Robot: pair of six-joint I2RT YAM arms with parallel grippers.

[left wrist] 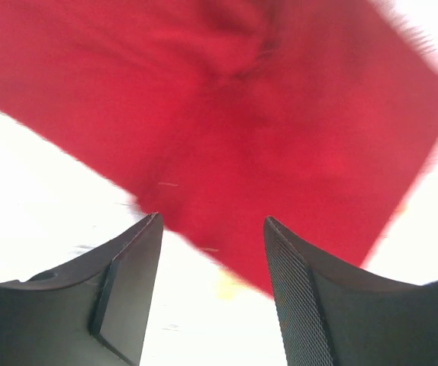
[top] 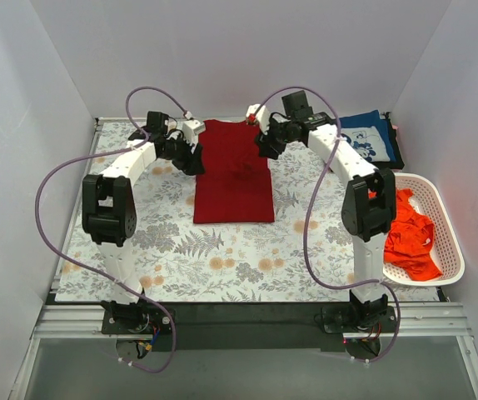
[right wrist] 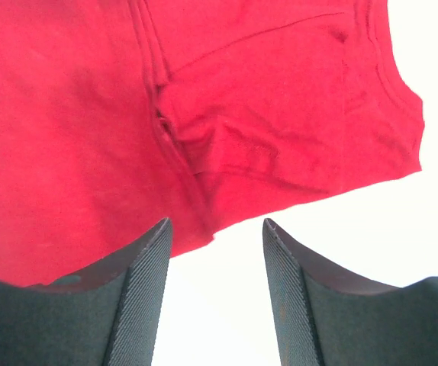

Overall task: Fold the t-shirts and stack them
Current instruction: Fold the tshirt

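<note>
Red cloth fills most of both wrist views. My left gripper (left wrist: 211,221) has its fingers spread wide with nothing between them. The dark red shirt (top: 233,173) lies just ahead of the fingertips, its edge running aslant across the gap. Whatever is under the fingers is washed out to white, so I cannot tell how close they sit to the surface.

My right gripper (right wrist: 215,223) is spread as well and grips nothing. Just ahead of it I see a folded edge of the same shirt with a seam running along it. One fingertip overlaps the cloth in view, though I cannot tell whether it touches.

From overhead, the shirt lies flat on the floral table cloth (top: 222,258) directly between the two grippers, folded into a long strip. The left gripper is at one side edge and the right gripper at the opposite edge, both beside its far half.

The navy shirt (top: 370,142) with white print lies flat, out past the right gripper on its outer side. The orange shirt (top: 410,237) sits crumpled in the white basket (top: 454,250), also outward of that gripper, back toward the arm's base.
</note>
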